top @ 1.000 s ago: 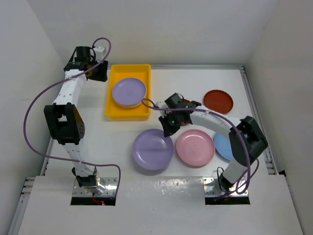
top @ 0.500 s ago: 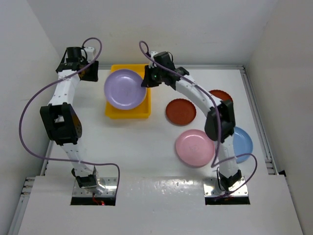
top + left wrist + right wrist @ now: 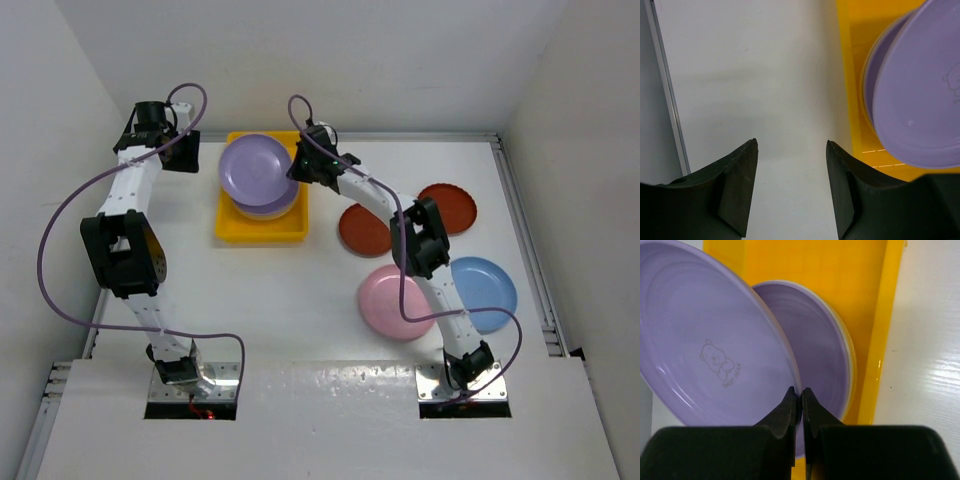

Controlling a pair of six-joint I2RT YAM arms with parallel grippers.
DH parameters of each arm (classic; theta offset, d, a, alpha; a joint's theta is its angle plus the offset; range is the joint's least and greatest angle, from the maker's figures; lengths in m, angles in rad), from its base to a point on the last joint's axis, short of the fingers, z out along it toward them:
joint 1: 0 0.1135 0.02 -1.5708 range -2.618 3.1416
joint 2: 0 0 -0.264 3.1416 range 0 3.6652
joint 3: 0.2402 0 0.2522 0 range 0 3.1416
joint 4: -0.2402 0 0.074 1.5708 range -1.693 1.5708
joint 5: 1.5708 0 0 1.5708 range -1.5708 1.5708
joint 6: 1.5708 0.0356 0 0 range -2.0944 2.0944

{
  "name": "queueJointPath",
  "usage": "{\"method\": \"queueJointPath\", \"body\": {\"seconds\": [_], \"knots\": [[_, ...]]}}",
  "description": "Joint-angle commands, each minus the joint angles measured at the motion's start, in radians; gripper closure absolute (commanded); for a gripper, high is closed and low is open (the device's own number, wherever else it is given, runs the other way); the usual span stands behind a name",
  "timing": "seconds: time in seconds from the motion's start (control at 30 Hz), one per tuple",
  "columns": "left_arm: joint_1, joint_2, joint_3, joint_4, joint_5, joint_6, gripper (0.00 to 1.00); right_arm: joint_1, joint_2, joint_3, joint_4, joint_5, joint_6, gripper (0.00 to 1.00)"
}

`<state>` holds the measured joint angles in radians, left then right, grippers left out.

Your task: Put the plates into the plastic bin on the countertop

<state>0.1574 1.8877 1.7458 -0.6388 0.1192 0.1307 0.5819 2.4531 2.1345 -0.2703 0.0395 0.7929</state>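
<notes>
Your right claw (image 3: 801,399) is pinched tight on the rim of a lavender plate (image 3: 705,350), one finger on each face of the edge; the plate is tilted, a small bear print (image 3: 716,360) shows on its inner face, and it hangs above the yellow bin (image 3: 880,305); a second lavender plate (image 3: 812,350) lies flat inside the bin, with the rim of a cream plate (image 3: 852,360) showing just under it; you cannot tell whether the held plate touches the one below. From above, the right claw (image 3: 298,168) reaches across to the bin's (image 3: 260,236) right wall, and the held lavender plate (image 3: 252,168) covers the far half of the bin; the bin sits on the far left part of the white countertop (image 3: 250,290). Your left claw (image 3: 790,150) is spread wide with nothing between its fingers, over bare countertop (image 3: 765,75) just beside the bin's (image 3: 850,75) left wall, a metal rail (image 3: 667,100) further left. On the countertop to the right lie a brown-red plate (image 3: 355,230), a second brown-red plate (image 3: 452,205), a pink plate (image 3: 390,300) and a blue plate (image 3: 490,290), all flat and well apart from the bin.
</notes>
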Motion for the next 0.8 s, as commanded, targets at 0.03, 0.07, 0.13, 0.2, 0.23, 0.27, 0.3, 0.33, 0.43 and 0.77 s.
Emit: {"method": "queueJointPath", "body": {"seconds": [0.03,0.07,0.13,0.2,0.23,0.27,0.3,0.33,0.43,0.77], "knots": [[0.005,-0.056,-0.006,0.018,0.008,0.01,0.41,0.021,-0.032,-0.017,0.089,0.079,0.037,1.0],[0.005,-0.056,-0.006,0.018,0.008,0.01,0.41,0.022,-0.034,-0.021,0.085,0.091,0.035,1.0],[0.005,-0.056,-0.006,0.018,0.008,0.01,0.41,0.019,-0.028,-0.022,0.066,0.099,0.035,1.0],[0.005,-0.056,-0.006,0.018,0.019,0.001,0.41,0.021,-0.016,-0.015,0.062,0.106,0.034,1.0],[0.005,-0.047,-0.006,0.018,0.019,0.001,0.41,0.022,-0.01,-0.004,0.057,0.102,0.034,0.96],[0.005,-0.047,-0.006,0.018,0.019,0.001,0.41,0.025,-0.003,0.004,0.048,0.103,0.022,0.94],[0.005,-0.047,-0.006,0.018,0.019,0.001,0.41,0.027,-0.002,0.004,0.043,0.103,0.02,0.93],[0.005,-0.047,-0.006,0.018,0.019,0.001,0.41,0.027,-0.006,0.004,0.04,0.108,0.019,0.88],[0.005,-0.047,-0.006,0.018,0.019,0.001,0.41,0.039,-0.028,-0.037,0.052,0.115,-0.009,0.82],[0.005,-0.047,0.003,0.018,0.019,0.001,0.41,0.061,-0.111,-0.088,0.097,0.189,-0.152,0.51]]}}
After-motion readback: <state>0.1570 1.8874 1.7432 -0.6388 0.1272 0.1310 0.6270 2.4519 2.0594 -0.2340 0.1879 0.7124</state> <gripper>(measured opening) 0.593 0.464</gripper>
